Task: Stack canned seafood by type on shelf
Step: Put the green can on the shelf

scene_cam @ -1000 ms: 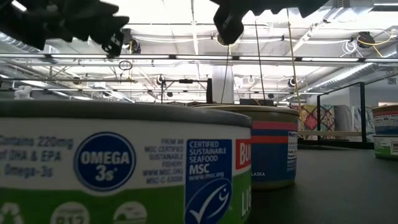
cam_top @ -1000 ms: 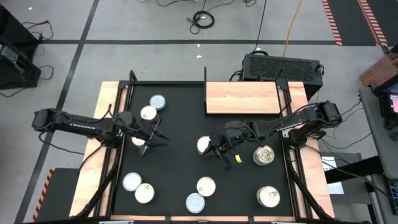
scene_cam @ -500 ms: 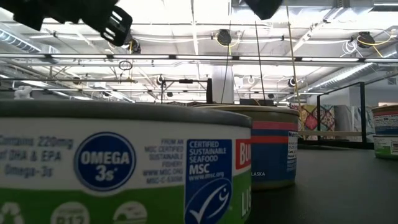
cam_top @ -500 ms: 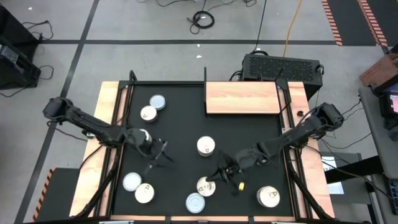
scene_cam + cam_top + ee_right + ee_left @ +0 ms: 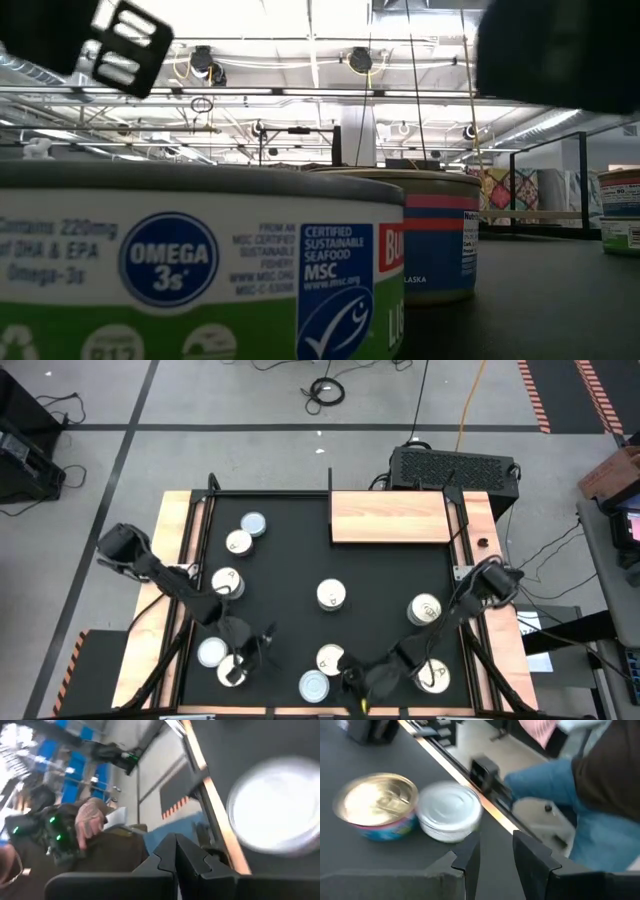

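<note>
Several round flat tins of canned seafood lie scattered on the black mat (image 5: 290,565). Some have gold pull-tab tops (image 5: 331,595), others plain silvery tops (image 5: 313,685). The light wood shelf (image 5: 388,517) lies bare at the far right. My left gripper (image 5: 258,647) hangs open over the near left of the mat, nothing between its fingers (image 5: 492,857). A gold-topped tin (image 5: 377,805) and a silvery one (image 5: 451,810) stand side by side ahead of it. My right gripper (image 5: 355,682) is shut (image 5: 175,851) near the mat's near edge, beside a silvery tin (image 5: 277,810).
A person in blue trousers (image 5: 555,785) stands close beyond the table's near edge, one hand (image 5: 90,820) showing. In the low view a green-labelled tin (image 5: 200,270) fills the foreground, with a blue-and-red one (image 5: 430,235) behind it. A black box (image 5: 452,465) stands behind the shelf.
Both grippers have swung from the middle of the mat toward the table's near edge and come lower. My right gripper has also rolled about its own axis. No tin has moved.
</note>
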`<state>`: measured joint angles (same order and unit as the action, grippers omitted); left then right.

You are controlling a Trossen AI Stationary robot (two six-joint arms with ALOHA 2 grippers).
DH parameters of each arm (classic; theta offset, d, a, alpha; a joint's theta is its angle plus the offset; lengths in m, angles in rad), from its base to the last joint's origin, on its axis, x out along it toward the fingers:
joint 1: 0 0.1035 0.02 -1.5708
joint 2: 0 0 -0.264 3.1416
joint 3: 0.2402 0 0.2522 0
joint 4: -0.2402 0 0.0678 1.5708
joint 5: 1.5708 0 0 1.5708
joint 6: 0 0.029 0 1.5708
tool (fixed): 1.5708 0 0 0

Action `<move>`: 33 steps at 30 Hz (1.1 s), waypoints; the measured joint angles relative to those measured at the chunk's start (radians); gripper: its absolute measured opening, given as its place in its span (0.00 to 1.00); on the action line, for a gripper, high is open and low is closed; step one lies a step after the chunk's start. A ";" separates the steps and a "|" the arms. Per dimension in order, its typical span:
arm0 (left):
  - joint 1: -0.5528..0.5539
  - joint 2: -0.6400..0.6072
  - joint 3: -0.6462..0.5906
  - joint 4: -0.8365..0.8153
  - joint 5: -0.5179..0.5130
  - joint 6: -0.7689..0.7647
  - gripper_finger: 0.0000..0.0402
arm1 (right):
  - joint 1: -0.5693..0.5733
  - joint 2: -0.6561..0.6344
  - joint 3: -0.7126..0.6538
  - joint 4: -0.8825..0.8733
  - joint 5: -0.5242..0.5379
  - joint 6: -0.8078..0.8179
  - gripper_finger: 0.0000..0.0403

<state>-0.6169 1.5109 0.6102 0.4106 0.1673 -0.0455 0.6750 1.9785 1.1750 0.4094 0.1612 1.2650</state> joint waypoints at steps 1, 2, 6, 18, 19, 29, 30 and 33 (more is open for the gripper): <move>-0.010 0.020 0.003 -0.001 0.001 0.004 0.29 | 0.003 0.021 0.032 -0.035 0.001 0.049 0.00; -0.016 0.039 0.005 -0.003 0.001 0.007 0.29 | 0.003 0.037 0.064 -0.090 0.004 0.100 0.00; -0.021 0.106 0.018 -0.005 0.001 0.007 0.29 | 0.002 0.077 0.174 -0.353 0.062 0.300 0.00; -0.021 0.247 0.117 -0.004 0.002 0.108 0.29 | 0.076 0.082 0.201 -0.564 0.308 0.550 0.03; -0.021 0.257 0.128 0.002 0.002 0.109 0.29 | 0.082 0.082 0.201 -0.577 0.330 0.567 0.04; -0.019 0.329 0.189 -0.006 0.012 0.159 0.29 | 0.076 0.082 0.200 -0.608 0.344 0.624 0.34; -0.019 0.334 0.196 -0.005 0.012 0.159 0.29 | 0.072 0.082 0.201 -0.617 0.325 0.626 0.37; -0.019 0.334 0.200 -0.006 0.012 0.159 0.29 | 0.065 0.082 0.199 -0.626 0.303 0.627 0.47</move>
<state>-0.6361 1.8446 0.8102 0.4042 0.1791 0.1135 0.7399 2.0602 1.3743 -0.2169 0.4643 1.8918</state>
